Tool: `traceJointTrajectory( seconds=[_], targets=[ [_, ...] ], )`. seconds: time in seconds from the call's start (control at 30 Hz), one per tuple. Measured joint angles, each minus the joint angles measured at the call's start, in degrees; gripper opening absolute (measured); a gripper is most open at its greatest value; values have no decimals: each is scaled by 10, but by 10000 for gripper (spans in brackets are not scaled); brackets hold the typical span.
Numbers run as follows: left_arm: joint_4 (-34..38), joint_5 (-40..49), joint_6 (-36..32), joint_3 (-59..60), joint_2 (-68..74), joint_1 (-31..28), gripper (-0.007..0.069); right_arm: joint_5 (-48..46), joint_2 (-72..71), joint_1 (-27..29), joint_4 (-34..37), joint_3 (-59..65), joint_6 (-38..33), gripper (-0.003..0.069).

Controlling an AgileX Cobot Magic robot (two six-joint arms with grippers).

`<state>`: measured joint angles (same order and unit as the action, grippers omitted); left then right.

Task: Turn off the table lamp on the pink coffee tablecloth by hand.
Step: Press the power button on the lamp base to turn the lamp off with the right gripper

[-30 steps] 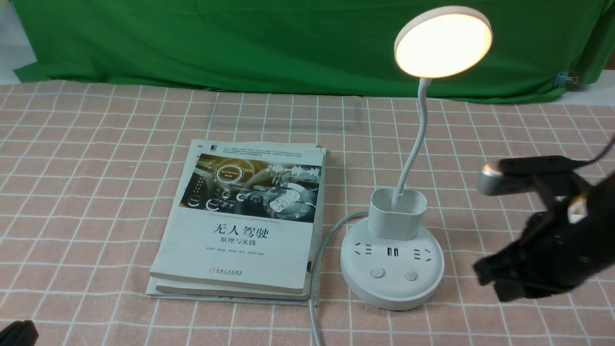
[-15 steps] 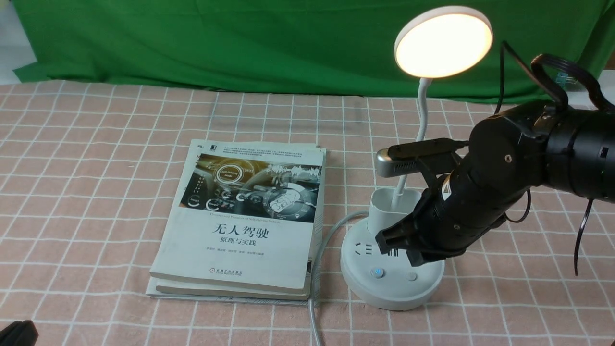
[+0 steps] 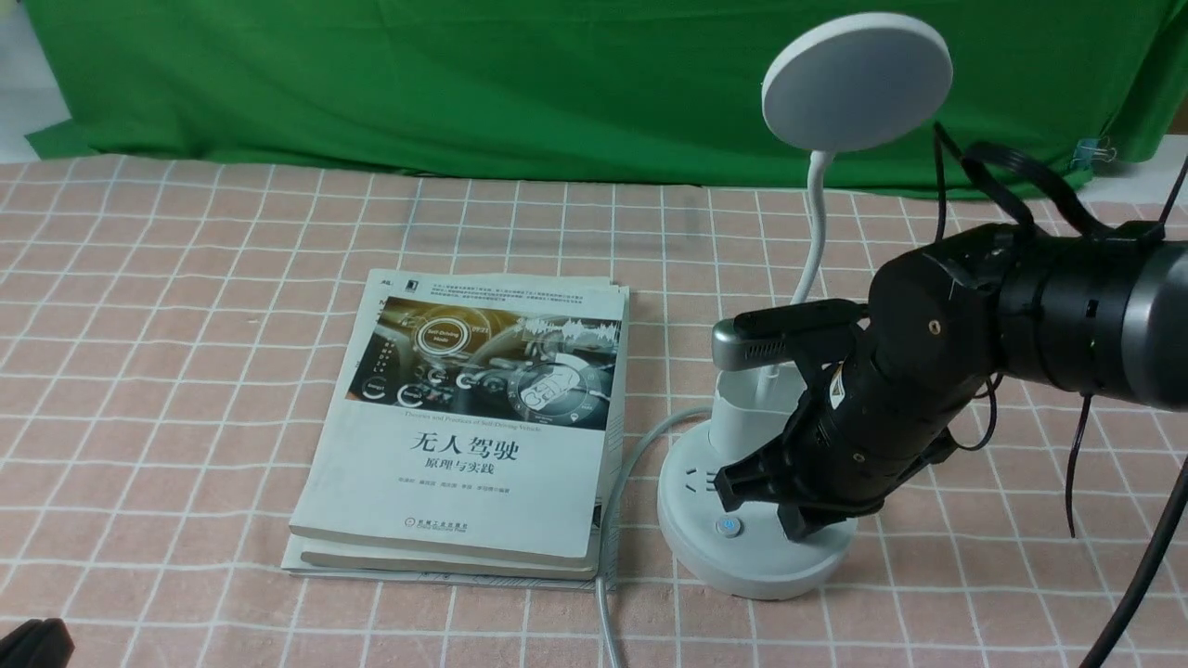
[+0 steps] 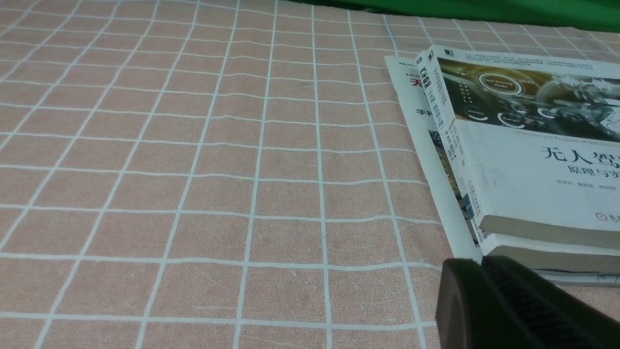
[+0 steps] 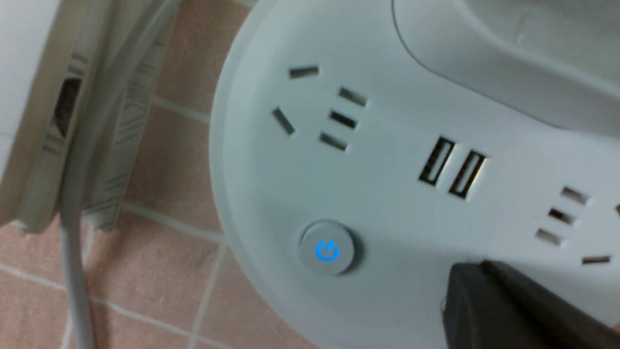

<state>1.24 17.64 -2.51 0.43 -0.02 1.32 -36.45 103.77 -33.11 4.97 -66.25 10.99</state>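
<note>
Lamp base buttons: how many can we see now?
1: the blue-lit power button at the front of the table lamp base, toward the robot's left. The right tool covers the base just right of it, so another may be hidden there.

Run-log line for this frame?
table lamp: unlit | right gripper: shut, tip on lamp base | left gripper: shut, near books

Goes dark at the disc head [image 3: 856, 82] of the table lamp [image 3: 813, 232]: plain white where a warm glow shone a second ago. Swings in from the far right with the right gripper [image 3: 796, 529], then drops lower onto the round base [image 3: 733, 568], tip seemingly pressed where the right-hand button showed, hiding it. Covers more of the square cup [image 3: 742, 408] than half a second back.
</note>
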Motion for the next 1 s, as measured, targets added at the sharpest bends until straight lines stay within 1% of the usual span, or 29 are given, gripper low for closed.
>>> traceJointTrajectory(
  seconds=[0.27,0.5,0.8,1.0],
  targets=[
    [0,0,0,0,0,0,6,-1,-6,0,0,-3,-4,45],
    [0,0,0,0,0,0,6,6,-48,0,0,-3,-5,46],
    [0,0,0,0,0,0,6,-3,2,0,8,-4,-14,48],
    [0,0,0,0,0,0,6,-3,1,0,9,-4,-17,48]
  ],
)
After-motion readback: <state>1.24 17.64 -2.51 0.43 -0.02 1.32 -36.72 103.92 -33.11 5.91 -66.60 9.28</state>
